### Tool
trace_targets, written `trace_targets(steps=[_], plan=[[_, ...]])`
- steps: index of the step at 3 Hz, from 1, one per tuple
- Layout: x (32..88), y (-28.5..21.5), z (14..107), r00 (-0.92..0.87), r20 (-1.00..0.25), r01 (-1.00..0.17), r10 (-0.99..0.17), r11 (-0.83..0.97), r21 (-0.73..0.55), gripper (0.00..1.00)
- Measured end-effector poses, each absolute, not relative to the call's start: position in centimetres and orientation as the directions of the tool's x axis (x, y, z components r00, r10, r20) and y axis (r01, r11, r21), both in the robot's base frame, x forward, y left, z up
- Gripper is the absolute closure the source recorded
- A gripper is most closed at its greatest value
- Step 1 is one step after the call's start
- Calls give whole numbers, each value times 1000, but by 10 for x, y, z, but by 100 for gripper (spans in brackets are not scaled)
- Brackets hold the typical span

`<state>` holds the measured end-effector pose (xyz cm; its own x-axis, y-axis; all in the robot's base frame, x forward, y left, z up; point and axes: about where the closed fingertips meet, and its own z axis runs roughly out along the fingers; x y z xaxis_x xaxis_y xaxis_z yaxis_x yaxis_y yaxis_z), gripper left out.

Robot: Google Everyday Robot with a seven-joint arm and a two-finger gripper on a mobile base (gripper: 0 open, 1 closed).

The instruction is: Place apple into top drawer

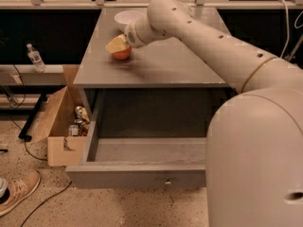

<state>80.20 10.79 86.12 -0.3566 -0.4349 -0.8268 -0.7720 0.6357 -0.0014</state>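
Note:
The apple (123, 55), red-orange, is between my gripper's fingers on the left part of the grey tabletop (165, 67), with a shadow just under it. The gripper is closing on the apple, and its pale yellowish fingers (116, 44) cover the apple's top. My arm reaches in from the right across the table. The top drawer (137, 176) is pulled wide open below the table, its knob (166, 182) on the front panel, and the part of its inside that shows is bare. My arm hides the drawer's right end.
A white bowl (128, 17) stands at the back of the tabletop, just behind the gripper. An open cardboard box (59, 126) with clutter sits on the floor left of the drawer. A water bottle (35, 58) and a shoe (16, 197) are further left.

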Motion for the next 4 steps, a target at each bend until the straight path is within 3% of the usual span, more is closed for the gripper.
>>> trace_targets(steps=[1,2,3,4], plan=[[787,104,869,-325,-853,-794,-409,608,12,63],[745,68,891,-259,-891,-819,-374,574,-2,86],[698,27,908,-209,-912,-854,-351,520,-4,100],[691,-19,910,-191,-915,-836,-355,548,-38,100]])
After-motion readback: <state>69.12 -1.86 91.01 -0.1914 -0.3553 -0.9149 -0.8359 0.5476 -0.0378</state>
